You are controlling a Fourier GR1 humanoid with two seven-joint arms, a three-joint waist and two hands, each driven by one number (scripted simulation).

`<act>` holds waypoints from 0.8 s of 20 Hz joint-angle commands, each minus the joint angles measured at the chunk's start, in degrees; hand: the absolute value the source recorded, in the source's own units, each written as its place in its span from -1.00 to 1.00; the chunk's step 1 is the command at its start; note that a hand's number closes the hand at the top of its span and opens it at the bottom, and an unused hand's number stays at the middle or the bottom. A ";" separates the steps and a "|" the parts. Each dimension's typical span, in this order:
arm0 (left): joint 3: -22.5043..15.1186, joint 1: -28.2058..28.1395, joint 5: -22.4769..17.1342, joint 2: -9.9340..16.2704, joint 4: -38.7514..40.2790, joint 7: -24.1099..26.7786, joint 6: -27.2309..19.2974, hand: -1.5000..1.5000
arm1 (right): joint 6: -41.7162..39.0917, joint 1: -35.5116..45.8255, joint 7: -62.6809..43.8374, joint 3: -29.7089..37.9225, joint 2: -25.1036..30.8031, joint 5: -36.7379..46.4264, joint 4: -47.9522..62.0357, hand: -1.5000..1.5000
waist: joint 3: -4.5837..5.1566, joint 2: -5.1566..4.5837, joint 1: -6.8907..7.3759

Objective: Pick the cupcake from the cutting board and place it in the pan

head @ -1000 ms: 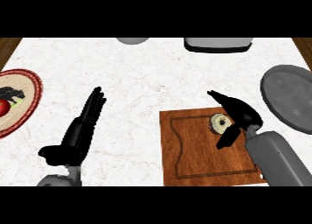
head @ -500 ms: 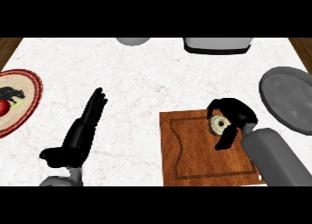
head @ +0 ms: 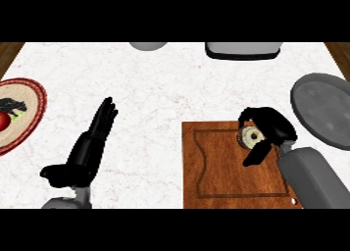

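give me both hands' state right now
Left hand: open, holding nothing.
Right hand: curled round the cupcake on the cutting board.

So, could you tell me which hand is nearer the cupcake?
Right. The right hand curls around the cupcake on the cutting board; the left hand rests open far left.

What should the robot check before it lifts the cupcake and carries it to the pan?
1. Right hand curled round the cupcake: ok.
2. Cupcake lifted off the cutting board: not yet.
3. Pan has room inside: ok.
4. Way from the board to the pan free of other things: ok.
5. Left hand open and away from the board: ok.
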State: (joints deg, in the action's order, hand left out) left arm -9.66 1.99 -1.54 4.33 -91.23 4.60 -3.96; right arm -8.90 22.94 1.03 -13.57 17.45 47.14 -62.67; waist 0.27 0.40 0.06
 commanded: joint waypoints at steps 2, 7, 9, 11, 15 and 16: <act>2.50 -0.39 -1.05 1.78 -1.38 -0.83 1.03 0.00 | 1.94 -9.05 -6.66 0.07 0.14 1.19 -16.16 1.00 | -0.23 -0.04 -0.89; 1.04 -0.65 0.27 -0.06 1.01 0.62 0.31 0.00 | 1.65 -19.00 -15.95 -2.62 -0.99 4.21 -35.76 1.00 | -0.22 -0.03 -1.26; 1.09 -0.15 1.30 0.05 -0.24 -0.89 -1.13 0.00 | 4.06 -21.49 -17.01 -2.75 1.33 7.37 -43.41 1.00 | -0.20 0.32 -2.26; 0.71 -1.51 -0.24 -0.11 -1.02 -0.04 0.59 0.00 | 6.19 -21.55 -16.13 1.60 2.00 5.54 -47.11 1.00 | -0.24 0.15 -1.68; 0.80 -2.83 0.20 -0.26 1.83 3.61 1.26 0.00 | 5.22 -25.77 -19.47 3.45 0.57 3.45 -58.49 1.00 | -0.23 -0.13 -1.13; 4.14 1.06 -1.63 1.01 6.13 4.95 2.78 0.00 | 6.44 -25.69 -19.69 4.73 -0.26 2.93 -58.85 1.00 | -0.22 -0.28 -1.33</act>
State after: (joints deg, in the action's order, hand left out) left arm -7.93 1.15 -1.65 4.33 -89.54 6.55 -3.27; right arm -3.61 -0.17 -16.87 -12.04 18.00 52.02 -113.69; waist 0.08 0.37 -1.34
